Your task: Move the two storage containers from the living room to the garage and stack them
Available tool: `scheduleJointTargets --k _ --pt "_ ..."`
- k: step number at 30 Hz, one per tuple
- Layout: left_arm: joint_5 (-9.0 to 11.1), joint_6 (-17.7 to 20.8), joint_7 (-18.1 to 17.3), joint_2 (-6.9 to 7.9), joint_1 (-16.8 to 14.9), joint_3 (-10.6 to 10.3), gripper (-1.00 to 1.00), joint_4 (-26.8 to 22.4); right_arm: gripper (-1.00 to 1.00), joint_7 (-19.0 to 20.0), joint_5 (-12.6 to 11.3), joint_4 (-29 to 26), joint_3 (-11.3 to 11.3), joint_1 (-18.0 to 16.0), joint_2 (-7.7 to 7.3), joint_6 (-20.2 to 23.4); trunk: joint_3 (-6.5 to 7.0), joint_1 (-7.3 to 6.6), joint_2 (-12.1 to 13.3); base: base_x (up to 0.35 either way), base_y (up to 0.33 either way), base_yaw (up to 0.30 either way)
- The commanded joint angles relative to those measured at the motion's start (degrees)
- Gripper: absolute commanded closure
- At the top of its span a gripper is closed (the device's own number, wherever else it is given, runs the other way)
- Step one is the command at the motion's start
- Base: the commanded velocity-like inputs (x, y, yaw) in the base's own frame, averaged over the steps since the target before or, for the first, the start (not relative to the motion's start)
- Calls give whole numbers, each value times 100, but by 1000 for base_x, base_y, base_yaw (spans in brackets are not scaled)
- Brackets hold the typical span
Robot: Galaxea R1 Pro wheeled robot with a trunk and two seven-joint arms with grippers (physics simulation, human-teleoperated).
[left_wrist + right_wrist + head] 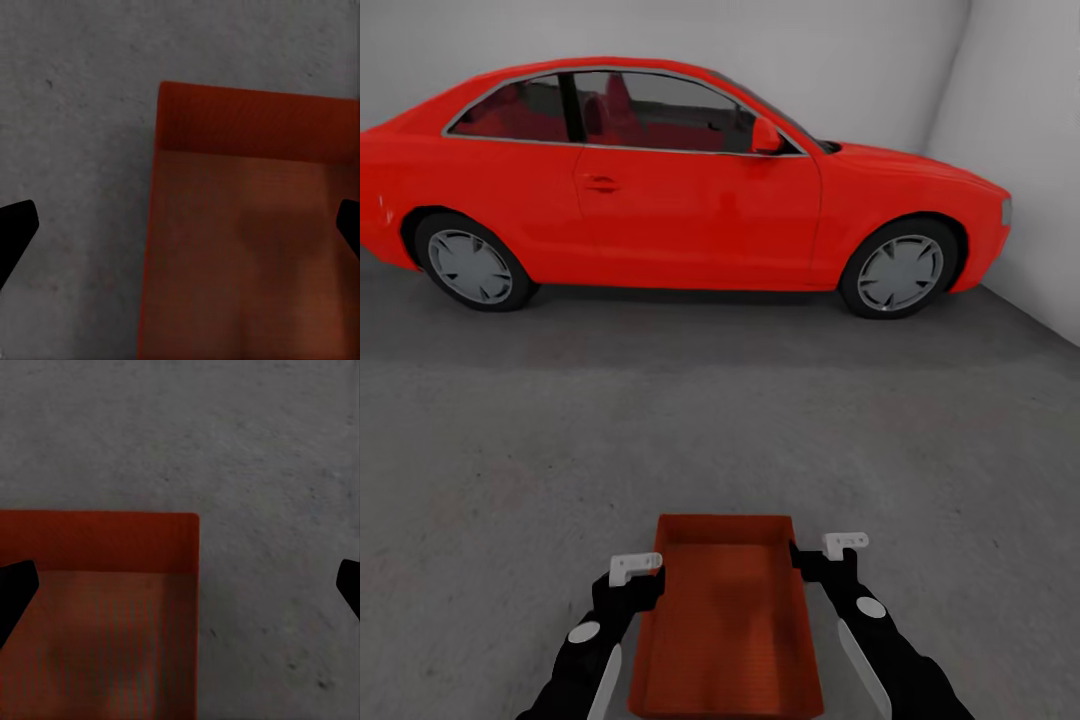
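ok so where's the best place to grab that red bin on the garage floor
Probably by its two long side walls, one gripper each. The storage container lies lengthwise ahead of the robot, open side up, with thin, slightly flared walls. The left gripper and right gripper already flank it, open, so each could come down over its nearer rim from above.

A red car (660,180) stands side-on across the far end of the room, nose toward the right wall (1030,150). Behind it runs a plain white back wall (840,50). The floor (710,420) is dark grey, mottled concrete.
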Motion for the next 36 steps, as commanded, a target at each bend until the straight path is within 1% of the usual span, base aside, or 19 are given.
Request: scheduleJointTargets --k 1,36 --pt "-20 32 26 0 -1 -5 -100 -5 -100 -46 -60 -8 35 -3 -11 13 23 -23 40 0 0 0" --pt "-21 23 26 0 -1 -12 -100 -2 -100 -46 -69 1 35 -3 -27 13 967 -792 1443 0 0 0"
